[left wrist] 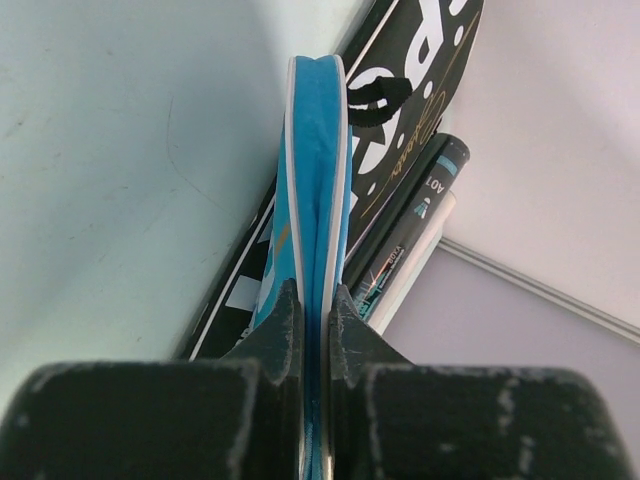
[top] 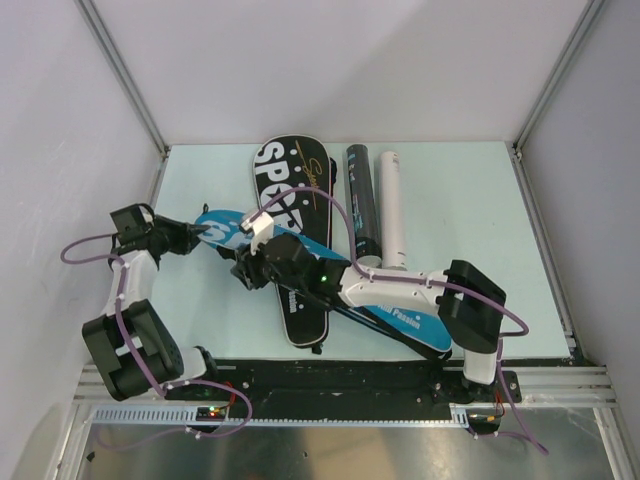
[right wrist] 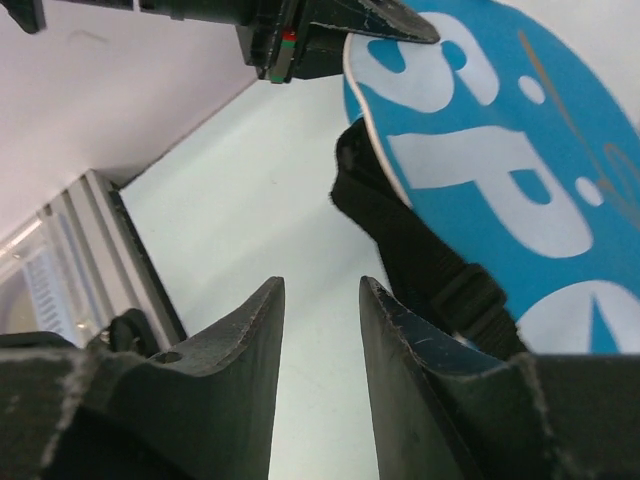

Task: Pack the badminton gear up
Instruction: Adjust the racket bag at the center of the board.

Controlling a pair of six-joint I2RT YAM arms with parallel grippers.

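My left gripper [top: 205,232] is shut on the rim of the blue "SPORT" racket cover [top: 232,233], seen edge-on in the left wrist view [left wrist: 318,150] between the fingers. The blue cover runs across the table to the front right [top: 420,325]. The black "SPORT" cover [top: 290,175] lies under it, also in the left wrist view [left wrist: 420,60]. My right gripper [top: 245,272] is open and empty beside the blue cover's face [right wrist: 510,150] and its black strap [right wrist: 420,250]. A black tube [top: 362,200] and a white tube [top: 392,205] lie side by side behind. No rackets or shuttlecocks show.
Grey walls with aluminium rails [top: 125,75] enclose the pale table [top: 470,200]. A black base rail [top: 340,375] runs along the near edge. The left arm's gripper shows at the top of the right wrist view [right wrist: 300,30].
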